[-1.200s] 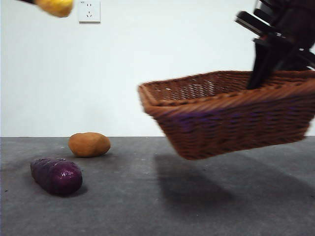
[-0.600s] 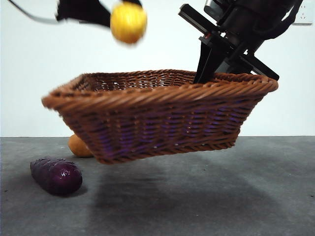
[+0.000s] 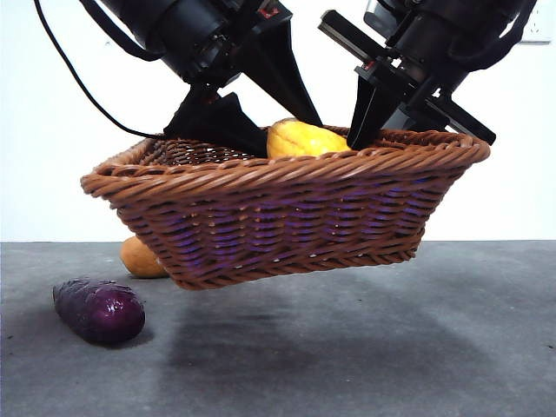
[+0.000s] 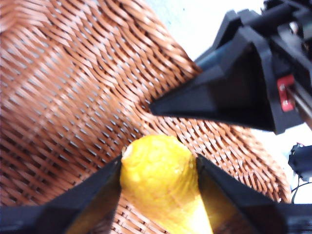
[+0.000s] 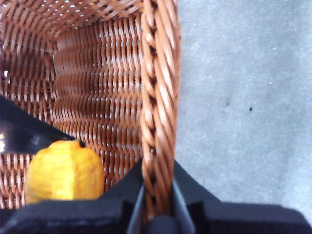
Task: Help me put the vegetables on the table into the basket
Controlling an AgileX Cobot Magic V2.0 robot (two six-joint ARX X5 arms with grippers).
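The brown wicker basket (image 3: 287,208) hangs tilted above the table (image 3: 391,347). My right gripper (image 3: 372,122) is shut on its far right rim (image 5: 158,112), with that rim pinched between its jaws (image 5: 157,197). Inside the basket, my left gripper (image 3: 261,117) is starting to open around the yellow corn cob (image 3: 304,139); the cob (image 4: 158,180) sits between both jaws just above the woven bottom (image 4: 73,97). The corn (image 5: 63,170) also shows in the right wrist view. The purple vegetable (image 3: 98,309) lies on the table at the left. The potato (image 3: 139,258) is partly hidden behind the basket.
A white wall rises behind the table. The basket's shadow falls on the grey table below it. The right gripper's black jaw (image 4: 229,92) stands close to the left gripper over the basket.
The basket swung left and now hangs still. My left gripper came down from the upper left with the corn and is now letting go of it inside the basket.
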